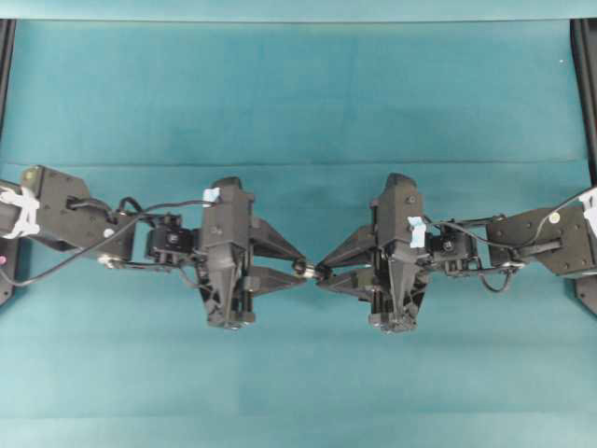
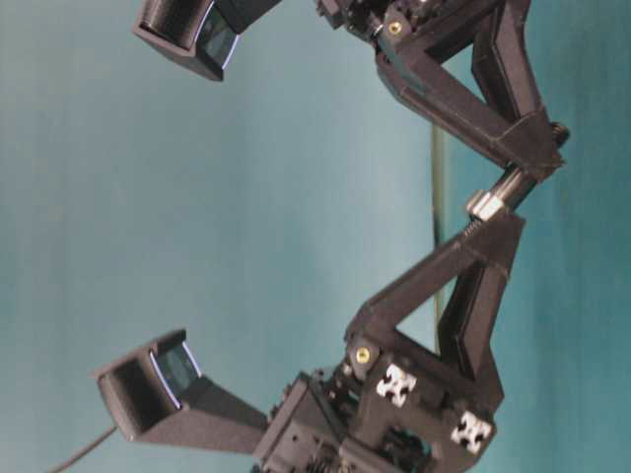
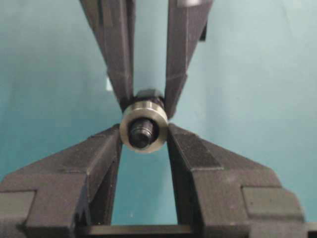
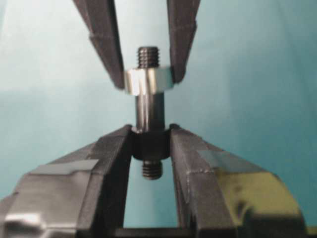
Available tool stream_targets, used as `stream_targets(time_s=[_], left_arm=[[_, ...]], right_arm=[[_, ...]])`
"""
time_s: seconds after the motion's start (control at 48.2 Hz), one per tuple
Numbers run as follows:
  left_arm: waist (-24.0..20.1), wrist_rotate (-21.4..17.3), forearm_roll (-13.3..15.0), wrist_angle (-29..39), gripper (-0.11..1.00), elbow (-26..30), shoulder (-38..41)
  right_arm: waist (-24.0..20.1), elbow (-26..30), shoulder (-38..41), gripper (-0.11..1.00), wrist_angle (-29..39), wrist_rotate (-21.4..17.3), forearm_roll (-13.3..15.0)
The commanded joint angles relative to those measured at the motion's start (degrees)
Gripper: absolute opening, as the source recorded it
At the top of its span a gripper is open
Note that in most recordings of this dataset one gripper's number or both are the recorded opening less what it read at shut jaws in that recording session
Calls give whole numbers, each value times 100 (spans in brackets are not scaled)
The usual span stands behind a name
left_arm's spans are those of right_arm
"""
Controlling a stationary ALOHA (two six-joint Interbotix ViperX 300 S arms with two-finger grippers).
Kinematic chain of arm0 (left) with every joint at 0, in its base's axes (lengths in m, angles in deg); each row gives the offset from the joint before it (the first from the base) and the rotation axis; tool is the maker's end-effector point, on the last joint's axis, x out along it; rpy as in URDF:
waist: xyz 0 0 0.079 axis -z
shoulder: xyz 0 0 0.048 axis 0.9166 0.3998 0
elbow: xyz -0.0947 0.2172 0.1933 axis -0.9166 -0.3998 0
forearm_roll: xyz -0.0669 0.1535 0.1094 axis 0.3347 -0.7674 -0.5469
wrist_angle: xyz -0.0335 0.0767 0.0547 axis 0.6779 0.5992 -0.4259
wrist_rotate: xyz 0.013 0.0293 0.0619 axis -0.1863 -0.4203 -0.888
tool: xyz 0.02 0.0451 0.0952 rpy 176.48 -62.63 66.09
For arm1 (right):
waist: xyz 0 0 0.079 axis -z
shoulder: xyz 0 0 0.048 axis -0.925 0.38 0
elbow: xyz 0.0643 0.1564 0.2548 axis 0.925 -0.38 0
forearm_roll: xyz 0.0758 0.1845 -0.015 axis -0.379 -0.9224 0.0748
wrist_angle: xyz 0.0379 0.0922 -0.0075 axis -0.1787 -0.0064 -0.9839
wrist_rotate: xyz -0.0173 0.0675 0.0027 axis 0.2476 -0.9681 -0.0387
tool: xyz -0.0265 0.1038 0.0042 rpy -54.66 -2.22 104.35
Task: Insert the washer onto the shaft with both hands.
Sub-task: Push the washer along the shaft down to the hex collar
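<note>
Left gripper (image 1: 303, 269): its two fingers were pinching the washer (image 3: 144, 126) by the rim, one finger on each side, and the tips pointed toward the right gripper.
Right gripper (image 1: 320, 273): its fingers were pressed together on the thick dark part of the shaft (image 4: 149, 113), and the tips pointed toward the left gripper.
Meeting place: both grippers met tip to tip in the air above the middle of the table (image 1: 298, 103), well apart from every edge.
Washer on shaft: the silvery ring sat around the shaft, and the shaft passed through its hole.
Left wrist view: the threaded end of the shaft showed inside the dark hole of the washer, facing the camera; the fingertips of the right gripper (image 3: 148, 96) stood just behind the ring.
Right wrist view: the washer (image 4: 148, 81) lay between the left fingers (image 4: 110, 54), near the far end of the shaft; a short threaded tip stood out beyond the ring, and another threaded end stood out behind the right gripper's own grip.
Table-level view: the washer (image 2: 484, 204) showed as a bright ring between the two pairs of dark fingers, above the table surface.
Table: covered with plain teal cloth.
</note>
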Motion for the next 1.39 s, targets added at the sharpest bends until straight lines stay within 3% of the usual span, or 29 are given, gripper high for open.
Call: stream_targets(time_s=[0.0, 1.369], left_arm=[[18, -18, 0, 44, 35, 141, 0], [18, 0, 0, 299, 35, 404, 237]], right_arm=[[-9, 97, -44, 0, -62, 44, 9], [-9, 105, -35, 0, -26, 44, 9]])
